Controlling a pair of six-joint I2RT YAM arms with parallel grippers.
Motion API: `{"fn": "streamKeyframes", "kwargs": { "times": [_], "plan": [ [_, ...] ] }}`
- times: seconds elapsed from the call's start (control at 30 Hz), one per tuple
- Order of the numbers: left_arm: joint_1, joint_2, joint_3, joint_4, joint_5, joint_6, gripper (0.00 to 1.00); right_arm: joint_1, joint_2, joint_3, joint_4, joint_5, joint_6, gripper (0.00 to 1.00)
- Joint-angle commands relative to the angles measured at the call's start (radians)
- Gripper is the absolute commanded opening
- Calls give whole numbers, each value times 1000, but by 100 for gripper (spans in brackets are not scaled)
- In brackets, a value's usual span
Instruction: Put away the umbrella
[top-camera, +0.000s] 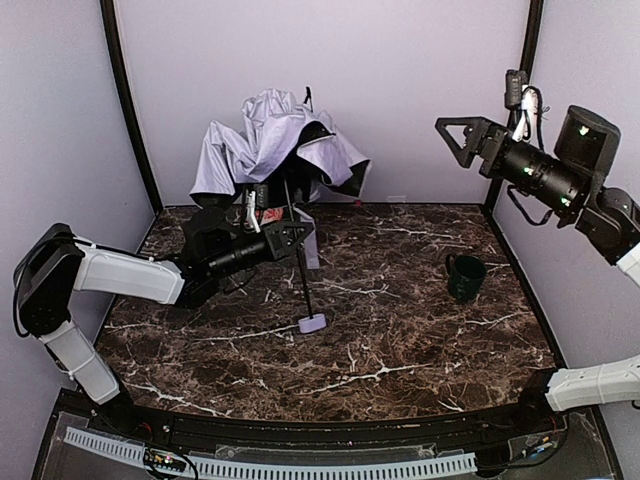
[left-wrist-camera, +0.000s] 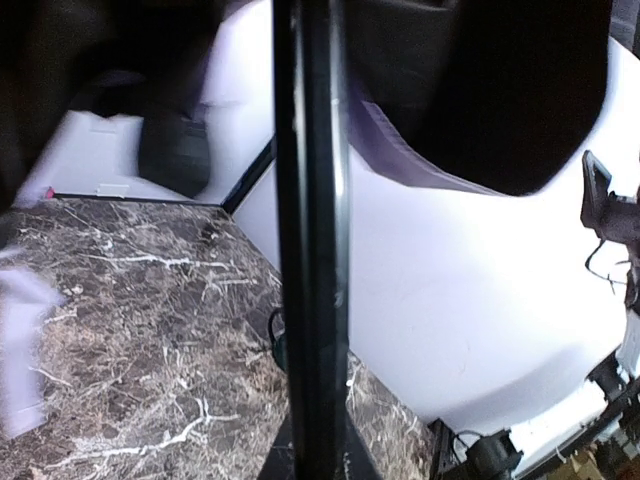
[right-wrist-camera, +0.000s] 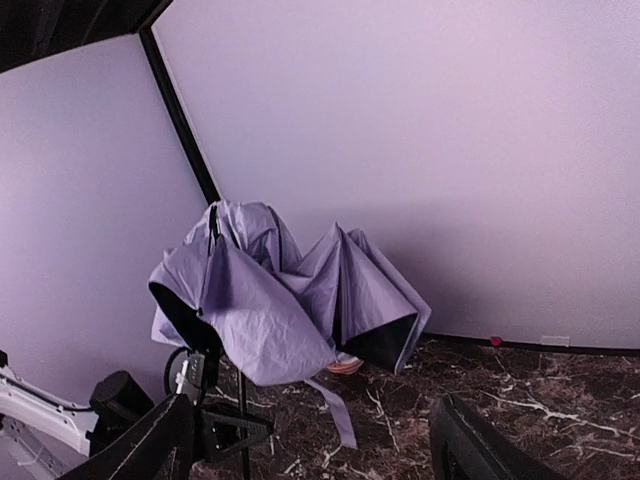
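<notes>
The umbrella (top-camera: 275, 145) is half collapsed at the back of the table, its lavender-silver canopy bunched up with the black inside showing. Its thin black shaft (top-camera: 300, 270) slants down to the small lavender handle (top-camera: 312, 323), which hangs above the marble. My left gripper (top-camera: 290, 238) is shut on the shaft just below the canopy. In the left wrist view the shaft (left-wrist-camera: 310, 250) runs straight up the middle of the frame. My right gripper (top-camera: 462, 135) is open and empty, raised high at the right. It looks at the canopy (right-wrist-camera: 280, 300) from afar, with its fingers (right-wrist-camera: 140, 445) spread wide.
A dark green mug (top-camera: 466, 276) stands on the right of the marble table (top-camera: 400, 340). A red patterned bowl (right-wrist-camera: 345, 366) sits under the canopy at the back. Purple walls enclose the back and both sides.
</notes>
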Motion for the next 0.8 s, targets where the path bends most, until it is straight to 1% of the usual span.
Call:
{"fn": "streamKeyframes", "kwargs": {
  "times": [0.0,0.07,0.13,0.23,0.33,0.4,0.53,0.67,0.77],
  "plan": [
    [-57,-49,99,44,-82,41,0,9,71,-98,87,-188,110,76],
    [-94,-45,109,35,-106,90,0,36,136,-139,163,-255,152,70],
    [-107,-40,109,41,-108,98,0,74,221,-123,172,-267,154,66],
    [-110,-36,96,49,-116,82,0,130,339,-29,137,-262,101,65],
    [-115,-27,95,57,-98,75,0,155,415,48,144,-216,59,65],
    [-127,-24,99,57,-95,86,0,155,457,75,151,-192,49,63],
    [-132,-15,102,64,-89,97,0,156,516,89,209,-224,41,61],
    [-132,-22,106,47,-82,123,0,156,548,112,210,-209,18,59],
    [-132,-21,119,28,-23,146,0,155,563,134,194,-220,-26,60]
  ]
}}
